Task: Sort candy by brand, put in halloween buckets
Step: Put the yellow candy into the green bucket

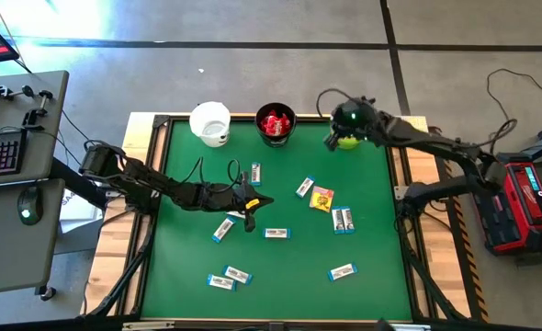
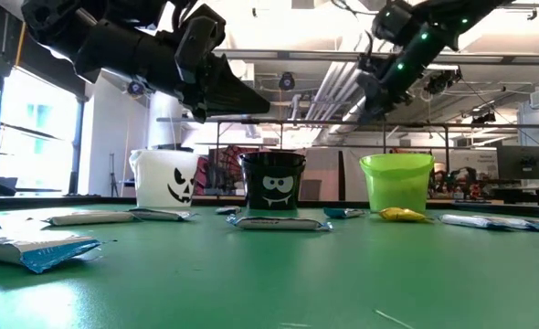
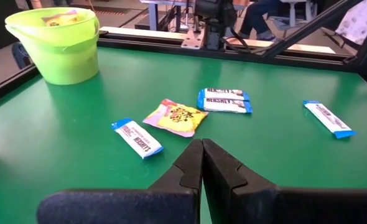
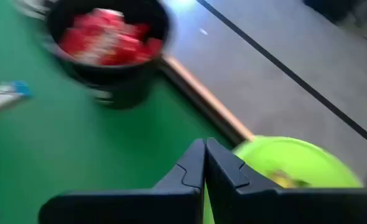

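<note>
Left arm reaches low across the green table [image 1: 372,294], left gripper [image 1: 264,200] pinched shut and empty, a yellow-and-pink packet [image 1: 321,199] just ahead. Right gripper [image 1: 331,138], also closed on nothing, hangs above the lime green bucket [image 1: 348,142], beside the black bucket [image 1: 276,124] of red packets.

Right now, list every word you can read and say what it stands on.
"HERSHEY'S": on the white-and-blue bar nearest the left gripper.
"HERSHEY'S": on the pair of bars beyond it.
Yellow-and-pink packet: print too small to read.
Red candy in the black bucket: blurred.
</note>
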### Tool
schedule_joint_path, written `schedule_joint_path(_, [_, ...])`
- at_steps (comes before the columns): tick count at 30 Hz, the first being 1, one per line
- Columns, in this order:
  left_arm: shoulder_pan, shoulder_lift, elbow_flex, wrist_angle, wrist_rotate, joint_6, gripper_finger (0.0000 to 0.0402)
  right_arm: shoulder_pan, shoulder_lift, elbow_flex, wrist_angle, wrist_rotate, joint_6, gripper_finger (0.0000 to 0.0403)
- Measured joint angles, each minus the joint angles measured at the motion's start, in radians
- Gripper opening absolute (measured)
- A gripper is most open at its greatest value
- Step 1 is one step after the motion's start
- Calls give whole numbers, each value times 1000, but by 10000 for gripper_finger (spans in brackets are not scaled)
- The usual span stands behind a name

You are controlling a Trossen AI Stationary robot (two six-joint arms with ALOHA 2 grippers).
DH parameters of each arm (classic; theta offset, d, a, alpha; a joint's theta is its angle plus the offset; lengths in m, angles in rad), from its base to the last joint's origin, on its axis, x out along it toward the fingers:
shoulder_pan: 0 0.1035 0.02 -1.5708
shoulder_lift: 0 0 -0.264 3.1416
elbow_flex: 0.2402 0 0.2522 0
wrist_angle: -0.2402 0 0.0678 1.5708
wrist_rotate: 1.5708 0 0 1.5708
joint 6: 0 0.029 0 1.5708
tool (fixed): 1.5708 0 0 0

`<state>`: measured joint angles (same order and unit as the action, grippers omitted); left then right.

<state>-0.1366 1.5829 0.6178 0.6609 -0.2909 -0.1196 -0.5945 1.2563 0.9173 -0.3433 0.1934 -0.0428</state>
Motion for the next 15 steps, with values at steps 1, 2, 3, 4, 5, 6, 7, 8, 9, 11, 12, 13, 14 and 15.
schedule_joint_path(1, [0,0,0,0,0,0,0,24,-14,-25,32,-5,4,0])
schedule_joint_path(2, [2,0,0,0,0,2,0,47,-29,-50,67,-7,11,0])
schedule_joint_path(3, [5,0,0,1,1,9,0,69,-43,-75,104,-8,18,0])
schedule_joint_path(4, [7,0,0,1,3,12,0,91,-58,-100,144,-8,22,0])
schedule_joint_path(5, [11,0,0,2,11,17,0,111,-72,-127,180,-8,28,0])
schedule_joint_path(6, [14,0,0,4,25,18,0,132,-86,-157,216,-8,37,0])
schedule_joint_path(7, [18,0,0,6,33,18,0,151,-100,-185,250,-8,41,0])
schedule_joint_path(8, [21,0,0,10,45,18,0,173,-113,-213,282,-8,44,0])
schedule_joint_path(9, [24,0,0,19,51,21,0,194,-126,-240,311,-8,50,0])
schedule_joint_path(11, [29,0,0,34,64,29,0,235,-151,-283,359,-8,67,0])
schedule_joint_path(12, [33,0,0,43,73,35,0,255,-162,-303,378,-7,74,0])
schedule_joint_path(13, [34,0,0,49,77,36,0,277,-173,-321,390,-3,84,0])
schedule_joint_path(14, [37,0,0,50,79,36,0,300,-182,-335,399,8,91,0])
schedule_joint_path(15, [39,0,0,50,79,36,0,325,-190,-345,405,22,97,0])
